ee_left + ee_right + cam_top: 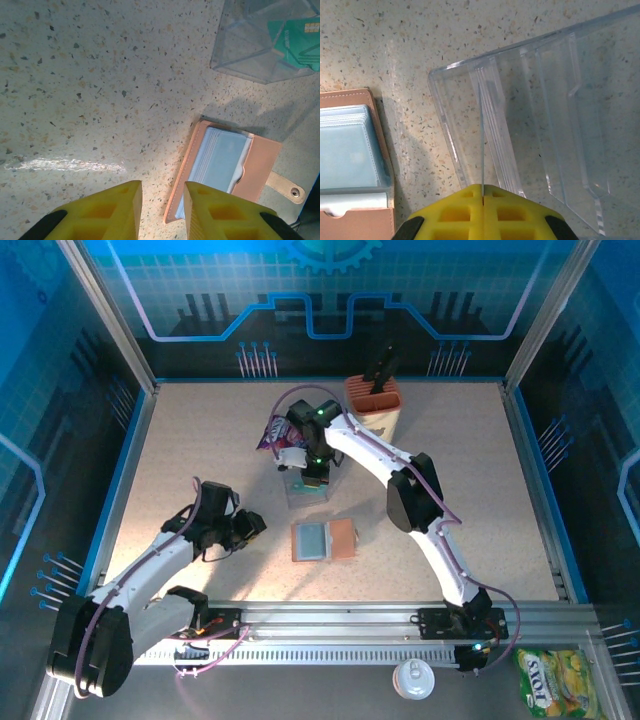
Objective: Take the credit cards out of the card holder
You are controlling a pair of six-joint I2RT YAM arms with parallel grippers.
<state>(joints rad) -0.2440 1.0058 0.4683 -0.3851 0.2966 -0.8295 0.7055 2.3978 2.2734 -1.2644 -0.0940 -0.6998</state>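
While the left jaws hung low over the speckled counter (pixel 200 440), their yellow fingers (pixel 115 212) stood a little apart with nothing between them, aimed just left of the small brown leather-look card holder (pixel 225 165). That holder lay opened flat near the middle of the counter, its stack of pale blue sleeves (pixel 220 157) facing up and its snap tab (pixel 292 190) out to one side. Whether any cards sat in those sleeves I could not tell. Just beyond it stood a clear plastic tray (pixel 308 490) with nothing inside. Over that tray the right jaws were pinched shut on a thin card (pixel 482 135), seen edge-on and upright, its face teal. Such cards looked light, stiff and slick, best taken by a narrow pinch on a free short edge and drawn straight along the sleeve. The holder itself seemed light and soft enough to slide or fold, so it would likely want pinning at its leather flap.
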